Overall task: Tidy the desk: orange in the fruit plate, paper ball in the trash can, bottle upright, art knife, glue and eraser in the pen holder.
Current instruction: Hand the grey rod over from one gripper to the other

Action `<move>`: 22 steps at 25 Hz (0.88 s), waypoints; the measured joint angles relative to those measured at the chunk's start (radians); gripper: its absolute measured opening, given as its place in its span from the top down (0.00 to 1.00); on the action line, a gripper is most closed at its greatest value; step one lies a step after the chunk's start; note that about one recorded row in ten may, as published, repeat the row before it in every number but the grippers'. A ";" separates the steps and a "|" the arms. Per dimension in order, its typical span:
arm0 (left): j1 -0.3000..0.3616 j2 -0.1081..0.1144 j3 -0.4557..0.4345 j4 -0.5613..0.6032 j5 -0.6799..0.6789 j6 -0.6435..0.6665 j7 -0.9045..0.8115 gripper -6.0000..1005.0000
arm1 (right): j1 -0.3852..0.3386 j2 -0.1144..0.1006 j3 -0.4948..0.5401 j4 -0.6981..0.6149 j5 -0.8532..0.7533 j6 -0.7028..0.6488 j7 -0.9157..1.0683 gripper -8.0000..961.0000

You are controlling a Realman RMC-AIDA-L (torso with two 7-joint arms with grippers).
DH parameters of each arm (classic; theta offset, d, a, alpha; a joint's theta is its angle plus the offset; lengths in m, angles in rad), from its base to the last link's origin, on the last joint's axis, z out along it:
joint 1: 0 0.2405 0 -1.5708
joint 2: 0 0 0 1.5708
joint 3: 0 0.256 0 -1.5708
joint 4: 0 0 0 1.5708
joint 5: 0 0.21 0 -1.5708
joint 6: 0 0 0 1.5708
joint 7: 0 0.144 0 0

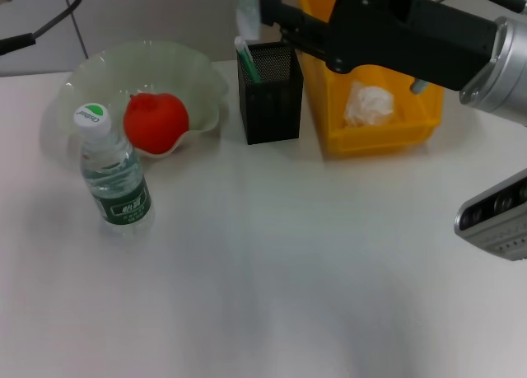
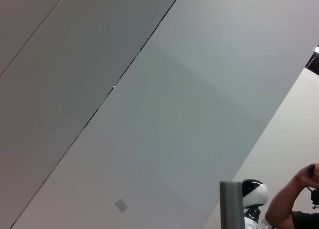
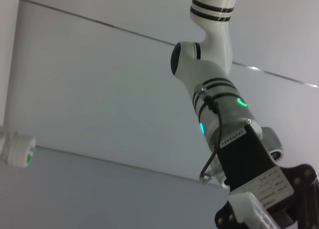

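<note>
**Across the desk: most items already sorted, right arm over the far bins**

On the white desk (image 1: 272,279), a water bottle (image 1: 114,174) stands upright near the robot's left side, white cap on top. Just behind it, a red-orange fruit, the orange (image 1: 155,122), sits in a pale translucent fruit plate (image 1: 206,81). A black mesh pen holder (image 1: 270,94) stands further right, with a green-and-white item poking out of it. Beside that, a yellow bin, the trash can (image 1: 412,127), holds a crumpled white paper ball (image 1: 368,105).

The right arm (image 1: 395,36) reaches over the trash can and pen holder; whether its fingers are released or clenched cannot be told. The left arm is out of the head view, its wrist camera pointed at a wall.

The bottle looks light, smooth and slippery, best gripped around the labelled middle. The paper ball would be soft and crushable. The orange looks firm and round, likely to roll.
</note>
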 joint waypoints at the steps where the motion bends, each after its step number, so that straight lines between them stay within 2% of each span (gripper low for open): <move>1: -0.001 0.000 0.000 0.000 0.000 0.000 0.000 0.86 | 0.000 0.000 0.000 0.000 0.000 0.000 0.000 0.57; 13: -0.002 0.005 -0.011 -0.028 0.001 -0.007 0.001 0.86 | -0.045 -0.001 -0.023 -0.057 0.050 -0.009 -0.010 0.57; 22: -0.018 -0.003 -0.001 -0.068 0.002 -0.004 0.014 0.86 | -0.048 -0.001 -0.079 -0.086 0.025 0.064 -0.047 0.57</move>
